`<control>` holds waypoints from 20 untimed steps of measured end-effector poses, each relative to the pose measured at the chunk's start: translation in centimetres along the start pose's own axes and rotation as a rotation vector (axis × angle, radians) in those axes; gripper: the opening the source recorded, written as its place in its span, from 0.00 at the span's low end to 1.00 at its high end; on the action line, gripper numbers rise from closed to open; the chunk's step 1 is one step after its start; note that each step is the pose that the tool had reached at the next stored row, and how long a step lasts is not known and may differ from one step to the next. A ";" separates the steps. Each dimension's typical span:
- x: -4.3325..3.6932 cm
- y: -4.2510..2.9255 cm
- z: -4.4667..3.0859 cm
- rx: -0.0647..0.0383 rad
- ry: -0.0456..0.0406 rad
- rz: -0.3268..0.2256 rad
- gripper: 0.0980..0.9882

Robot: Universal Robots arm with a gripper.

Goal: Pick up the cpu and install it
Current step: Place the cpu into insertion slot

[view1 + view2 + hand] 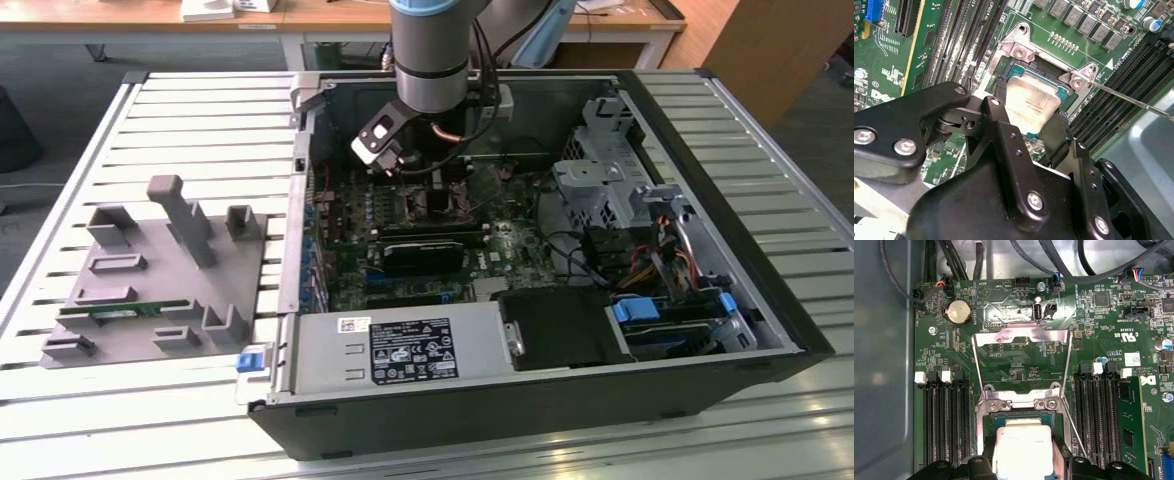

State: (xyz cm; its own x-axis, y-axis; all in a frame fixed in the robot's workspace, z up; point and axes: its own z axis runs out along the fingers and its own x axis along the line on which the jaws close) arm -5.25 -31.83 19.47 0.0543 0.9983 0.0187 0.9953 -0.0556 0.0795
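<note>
- The jaws' width cannot be judged in the exterior view. The gripper (430, 172) hangs low inside the open computer case (534, 410), which stands on the slatted desk (174, 120). On the exterior view's left a grey tray (120, 338) lies on the desk, well apart from the gripper, with a memory stick (127, 311) on it.
- In the second wrist view the jaws are narrow and clamp the cpu (1031, 102). The black fingers (995, 112) press two opposite edges, leaving the silver top bare between them. The cpu sits directly over the socket (1021, 50). Whether it is fully seated or just above, I cannot tell.
- In the first wrist view the cpu (1024, 450) lies between the jaws, square to the socket. The load plate (1024, 335) is flipped open onto the motherboard (1114, 315). The thin lever (1074, 432) runs just beside the socket, and memory slots (944, 425) flank it.
</note>
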 end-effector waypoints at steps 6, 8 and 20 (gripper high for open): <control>0.01 0.01 0.01 0.000 0.0000 0.000 0.48; 0.01 0.01 0.01 0.000 0.0000 0.000 0.48; 0.01 0.03 -0.30 0.000 -0.0003 0.000 0.57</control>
State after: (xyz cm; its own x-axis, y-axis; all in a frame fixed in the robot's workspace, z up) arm -5.25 -31.83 19.77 0.0543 0.9984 0.0185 0.9953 -0.0556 0.0796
